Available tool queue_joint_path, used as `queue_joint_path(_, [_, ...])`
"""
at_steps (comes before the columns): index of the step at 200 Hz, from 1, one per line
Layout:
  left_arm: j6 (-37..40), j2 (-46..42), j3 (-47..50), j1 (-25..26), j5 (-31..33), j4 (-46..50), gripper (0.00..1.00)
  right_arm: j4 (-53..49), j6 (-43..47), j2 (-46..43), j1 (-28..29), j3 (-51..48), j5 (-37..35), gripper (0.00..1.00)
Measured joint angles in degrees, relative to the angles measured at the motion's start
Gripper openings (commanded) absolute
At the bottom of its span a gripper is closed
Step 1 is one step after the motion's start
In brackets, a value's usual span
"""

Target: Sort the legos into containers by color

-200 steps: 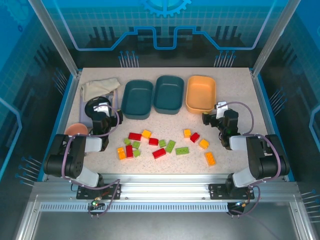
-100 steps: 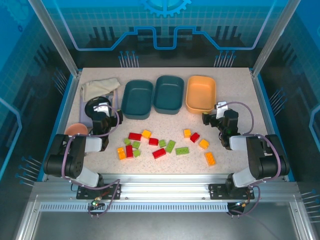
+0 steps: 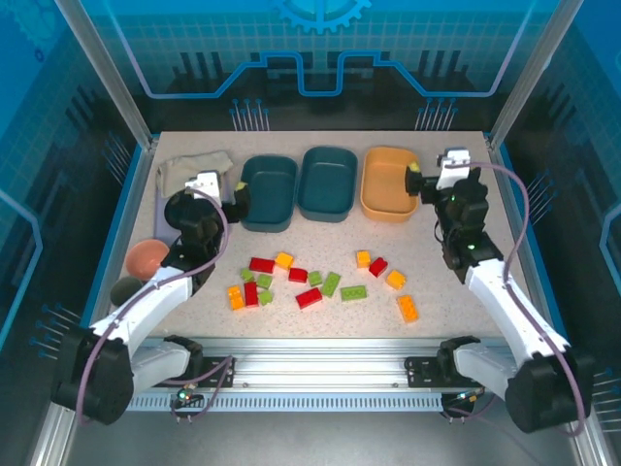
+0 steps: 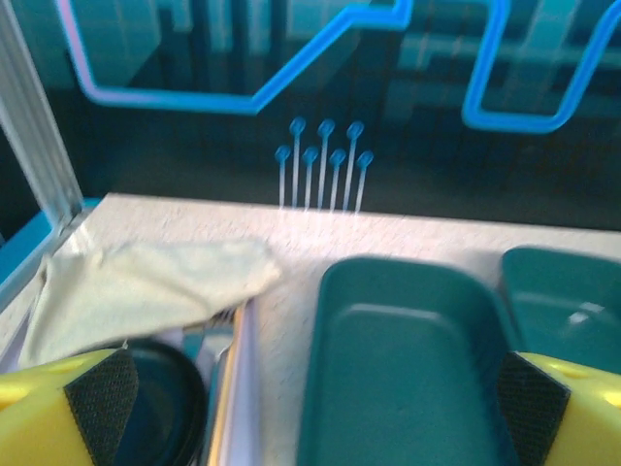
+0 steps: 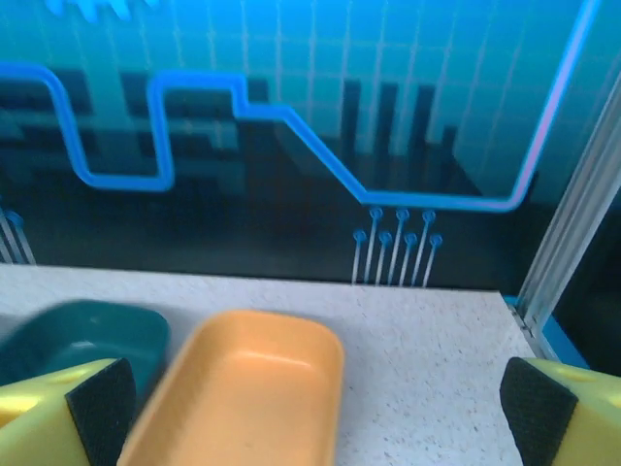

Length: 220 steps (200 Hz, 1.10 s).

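Teal tubs cropped, blk dish part-hidden

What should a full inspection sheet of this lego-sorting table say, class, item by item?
Surface: speckled beige tabletop, no spills seen.
Job's things: left dark teal plastic tub, middle dark teal plastic tub and light orange plastic tub stand in a row at the far side and all look empty. The small red, orange-yellow and green plastic legos lie loose in front of them.
Clutter: crumpled beige cloth, black round dish and pink bowl, all at the left.
Grippers: left gripper is open by the left tub; right gripper is open by the orange tub. Both hold nothing.
Cables: light purple cables loop along each arm, apart from the legos.
Surroundings: blue translucent enclosure panels.
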State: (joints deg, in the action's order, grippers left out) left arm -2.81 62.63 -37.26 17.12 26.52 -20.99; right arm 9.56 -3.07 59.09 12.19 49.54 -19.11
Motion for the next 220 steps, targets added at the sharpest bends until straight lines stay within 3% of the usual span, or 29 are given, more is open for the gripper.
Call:
queue_joint_path(22, [-1.95, -1.07, -7.91, 3.74, 1.2, 5.62, 0.99, -17.14, -7.8, 0.85, 1.99, 18.03, 2.56, 1.0])
queue_joint_path(35, [-10.19, -0.9, -16.17, 4.09, 1.64, 16.5, 0.99, -26.47, -14.67, 2.64, 0.92, 27.21, 5.22, 0.96])
queue_joint_path(45, [-17.64, -0.13, -24.13, 3.58, 1.66, 26.95, 0.99, -31.41, -16.59, 3.21, 0.11, 29.97, 8.74, 0.82])
queue_joint_path(71, [-27.89, 0.7, -34.97, 0.79, -6.25, 40.46, 0.99, -47.89, -18.45, 6.21, 3.87, 31.47, 11.19, 0.77])
queue_joint_path(89, [-30.67, 1.09, -34.91, 1.33, -12.44, 46.1, 0.99, -58.07, -18.14, 10.71, 9.73, 31.43, 10.38, 0.77])
queue_joint_path(146, [-31.76, 0.52, -26.62, 13.31, -21.27, 57.53, 0.99, -74.03, -15.34, 21.35, 22.56, 24.3, 10.16, 0.79])
queue_joint_path(220, [-35.36, -8.33, -16.96, 21.68, -23.39, 59.47, 0.99, -74.66, -10.14, 36.96, 23.52, 22.12, 9.09, 0.87])
